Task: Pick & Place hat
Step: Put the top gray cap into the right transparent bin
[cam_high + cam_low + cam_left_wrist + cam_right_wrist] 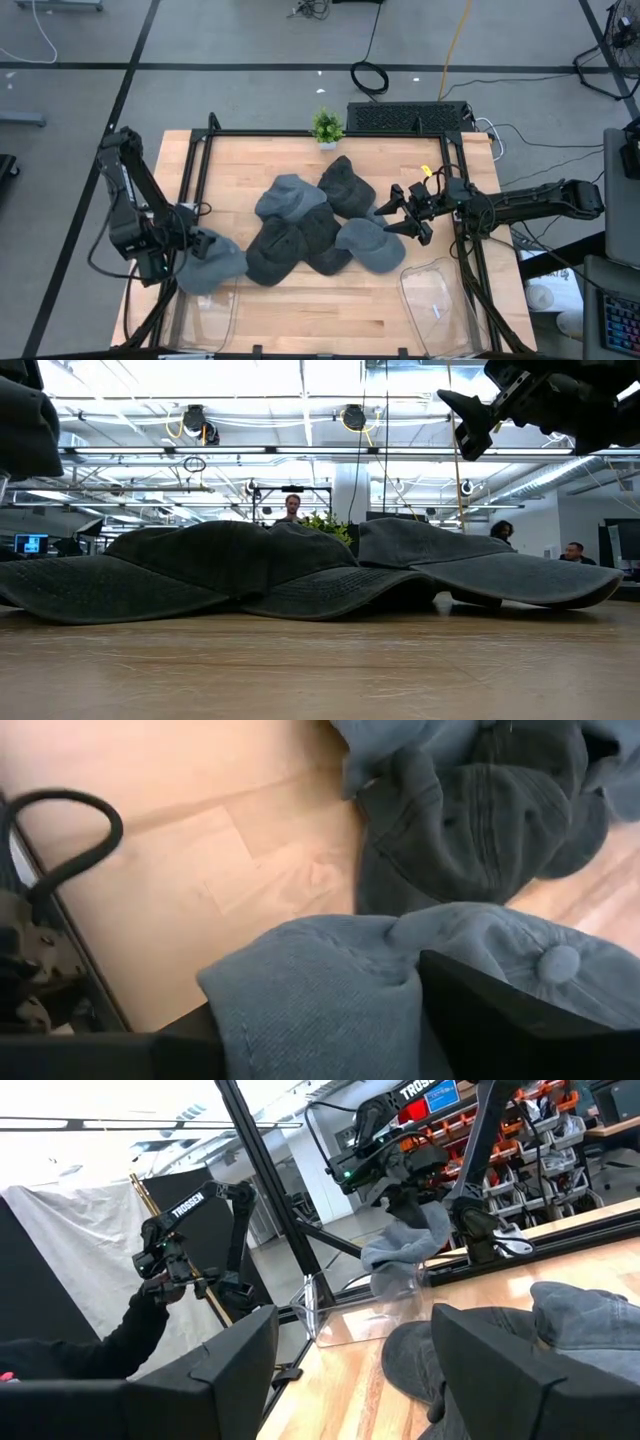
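Left gripper (172, 262) fingers clamped on grey-blue hat (212, 266), crown bunched between them over left bin (205, 318); release only once fully above it; right gripper (405, 214) fingers apart, empty

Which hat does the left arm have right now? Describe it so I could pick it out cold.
On the pale wooden table, find the heap of dark cotton caps at its middle, then go to the left edge by the black frame. There the left tool holds a lighter blue-grey cotton cap. It alone hangs lifted and apart from the heap, over a clear plastic bin.
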You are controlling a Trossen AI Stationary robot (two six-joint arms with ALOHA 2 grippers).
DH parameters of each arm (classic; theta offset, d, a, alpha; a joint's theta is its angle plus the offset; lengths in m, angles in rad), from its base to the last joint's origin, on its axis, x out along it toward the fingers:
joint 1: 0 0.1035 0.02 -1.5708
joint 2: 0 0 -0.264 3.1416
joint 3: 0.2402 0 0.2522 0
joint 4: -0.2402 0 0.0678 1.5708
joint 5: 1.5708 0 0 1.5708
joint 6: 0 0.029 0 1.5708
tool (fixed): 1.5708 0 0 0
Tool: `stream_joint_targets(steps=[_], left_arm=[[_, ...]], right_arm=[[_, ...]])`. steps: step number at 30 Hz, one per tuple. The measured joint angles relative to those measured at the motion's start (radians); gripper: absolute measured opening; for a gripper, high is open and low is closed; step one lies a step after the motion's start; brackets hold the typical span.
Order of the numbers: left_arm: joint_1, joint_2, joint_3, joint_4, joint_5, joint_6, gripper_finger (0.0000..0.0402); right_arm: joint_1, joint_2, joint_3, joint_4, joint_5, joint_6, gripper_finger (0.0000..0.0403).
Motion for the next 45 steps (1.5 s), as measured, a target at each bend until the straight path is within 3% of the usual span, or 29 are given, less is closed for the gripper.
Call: stream_joint_targets(steps=[4,12,20,27,31,38,45], left_arm=[[-0.010,0.014,0.000,0.026,-0.093,0.069,0.0227],[-0.032,0.014,0.000,0.082,-0.055,0.063,0.0227],[-0.048,0.007,0.056,0.068,-0.153,0.117,0.0227],[-0.048,0.007,0.181,-0.001,-0.051,0.180,0.0227],[-0.048,0.004,0.237,-0.092,-0.046,0.166,0.0227],[-0.040,-0.016,0.252,-0.086,-0.106,0.244,0.0227],[-0.040,0.007,0.228,-0.063,-0.016,0.243,0.0227]], right_arm=[[0.000,0.000,0.000,-0.009,0.000,0.000,0.0251],[0.000,0.000,0.000,-0.013,0.000,0.000,0.0251],[0.000,0.000,0.000,-0.013,0.000,0.001,0.0251],[0.000,0.000,0.000,-0.013,0.000,0.001,0.0251],[0.000,0.000,0.000,-0.013,0.000,0.001,0.0251],[0.000,0.000,0.000,-0.013,0.001,0.001,0.0251],[0.000,0.000,0.000,-0.013,0.001,0.008,0.0251]])
